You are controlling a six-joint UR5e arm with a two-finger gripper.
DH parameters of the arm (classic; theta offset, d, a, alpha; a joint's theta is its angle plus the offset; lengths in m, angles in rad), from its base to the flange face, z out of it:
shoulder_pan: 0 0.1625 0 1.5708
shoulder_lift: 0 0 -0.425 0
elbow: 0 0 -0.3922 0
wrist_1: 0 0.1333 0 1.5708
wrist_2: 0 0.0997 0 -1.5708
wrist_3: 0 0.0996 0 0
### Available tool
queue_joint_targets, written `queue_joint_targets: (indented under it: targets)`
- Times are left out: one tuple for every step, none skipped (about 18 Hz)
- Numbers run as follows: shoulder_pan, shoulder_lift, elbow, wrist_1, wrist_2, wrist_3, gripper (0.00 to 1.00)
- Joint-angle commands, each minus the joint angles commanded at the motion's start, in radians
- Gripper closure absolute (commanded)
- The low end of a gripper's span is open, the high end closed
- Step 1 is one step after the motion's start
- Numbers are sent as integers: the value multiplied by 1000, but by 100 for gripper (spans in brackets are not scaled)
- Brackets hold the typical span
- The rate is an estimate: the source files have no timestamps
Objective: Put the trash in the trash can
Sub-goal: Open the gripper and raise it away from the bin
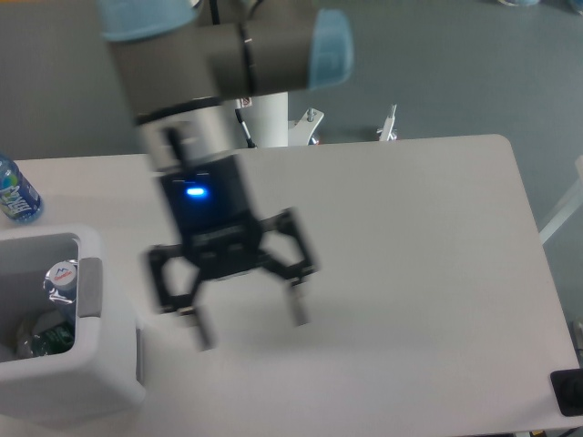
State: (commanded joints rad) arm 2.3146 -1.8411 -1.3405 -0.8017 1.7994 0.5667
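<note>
Hovering over the middle-left of the white bench (410,237), the claw (248,320) is showing motion blur, its two fingers (298,308) spread wide apart and nothing between them: released, empty. A blue light is glowing on the black body just above the fingers. The grey arm (228,50) with its light blue caps is reaching in from the top of the view, crossing in front of the white mounting post at the far edge of the bench.

The trash can (96,378) is sitting at the near left corner of the bench, partly cut off by the left edge of the view, well apart from the claw. Its grey tab (90,288) is lying on the right-hand rim. Inside the can, the longer bottle (60,280) is showing its white cap with a small red and blue mark, leaning close to the right wall just beside the tab. Lower down in the can, the short bottle (46,340) is showing its dark green label; its exact pose is hard to make out in the shadow. Both pieces of trash are lying inside the can.

Behind the can, at the far left edge of the bench, a bottle with a bright blue label (15,193) is standing tilted, apart from the can's rim. A dark object (568,391) is sitting at the near right corner.
</note>
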Motion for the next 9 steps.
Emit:
queue_joint_targets:
  targets:
    - [24,31,-26,-67,2,68,0]
    - [43,49,-43,-126,0,134,0]
    - [57,69,-54,-173,2,206,0]
    - [81,98,-63,-257,2,304,0]
    - [100,112,-63,-328,2,355,0]
    - [109,123,-60,-379,2,386,0]
    - [114,135,-68,-387,2,387,0]
    - [118,138,-74,-389,2,383,0]
    - [120,140,-74,-392,-2,378,0]
